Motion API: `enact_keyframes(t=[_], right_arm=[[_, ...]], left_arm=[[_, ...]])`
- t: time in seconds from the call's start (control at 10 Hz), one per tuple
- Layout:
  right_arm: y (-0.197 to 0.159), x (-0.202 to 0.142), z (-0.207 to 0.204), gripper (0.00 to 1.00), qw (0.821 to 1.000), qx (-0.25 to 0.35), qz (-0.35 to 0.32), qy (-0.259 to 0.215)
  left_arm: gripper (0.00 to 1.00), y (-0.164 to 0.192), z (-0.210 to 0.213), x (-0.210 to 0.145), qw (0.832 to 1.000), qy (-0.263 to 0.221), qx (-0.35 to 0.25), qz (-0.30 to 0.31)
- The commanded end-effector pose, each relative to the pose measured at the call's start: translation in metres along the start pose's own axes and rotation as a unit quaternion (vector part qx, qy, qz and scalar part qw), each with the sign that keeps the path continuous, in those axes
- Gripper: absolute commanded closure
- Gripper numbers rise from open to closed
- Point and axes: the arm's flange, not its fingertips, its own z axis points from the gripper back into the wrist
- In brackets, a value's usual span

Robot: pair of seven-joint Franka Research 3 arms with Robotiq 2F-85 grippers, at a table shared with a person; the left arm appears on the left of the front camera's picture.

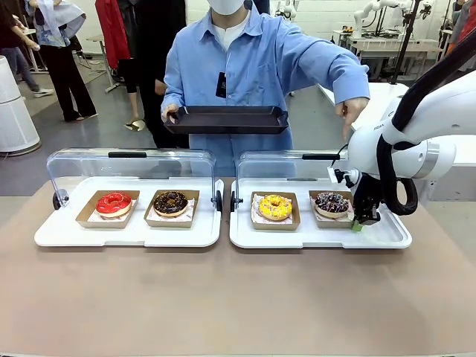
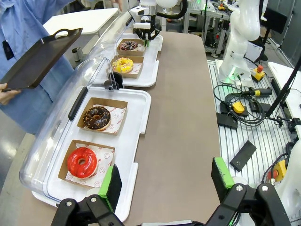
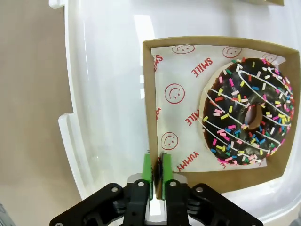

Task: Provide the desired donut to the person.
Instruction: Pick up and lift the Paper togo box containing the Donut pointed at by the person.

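Four donuts sit in brown cardboard trays: a red one [image 1: 114,203], a chocolate one [image 1: 171,202], a yellow one [image 1: 275,206] and a chocolate donut with coloured sprinkles [image 1: 332,201] [image 3: 248,111]. My right gripper [image 1: 359,221] [image 3: 157,169] is shut on the near wall of the sprinkled donut's cardboard tray [image 3: 149,108]. The person [image 1: 253,67] holds a black tray [image 1: 227,119] in one hand and points down with the other hand [image 1: 349,115] toward the sprinkled donut. My left gripper [image 2: 165,178] hangs open over the table's left end, near the red donut [image 2: 82,161].
Two white serving trays [image 1: 126,236] [image 1: 312,238] with raised clear lids [image 1: 130,165] hold the donuts. The brown table [image 1: 238,297] is bare in front of them. Bystanders stand at the back left.
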Motion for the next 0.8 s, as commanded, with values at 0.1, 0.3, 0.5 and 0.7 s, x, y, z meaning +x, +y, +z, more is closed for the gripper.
enact_keyframes(t=[0.1,0.3,0.5,0.7], right_arm=[[0.000,0.003,0.006,1.00,1.000,0.001,0.011,0.003],[0.021,0.015,0.028,1.00,1.000,0.008,0.005,0.019],[0.052,0.025,0.063,1.00,0.999,0.018,0.012,0.034],[0.088,0.031,0.107,1.00,0.998,0.047,0.003,0.034]], left_arm=[[0.00,0.001,0.000,-0.001,1.000,-0.013,0.003,-0.011],[0.00,0.001,0.000,-0.001,1.000,-0.013,0.003,-0.011],[0.00,0.001,0.000,-0.001,1.000,-0.013,0.003,-0.011],[0.00,0.001,0.000,-0.001,1.000,-0.013,0.003,-0.011]])
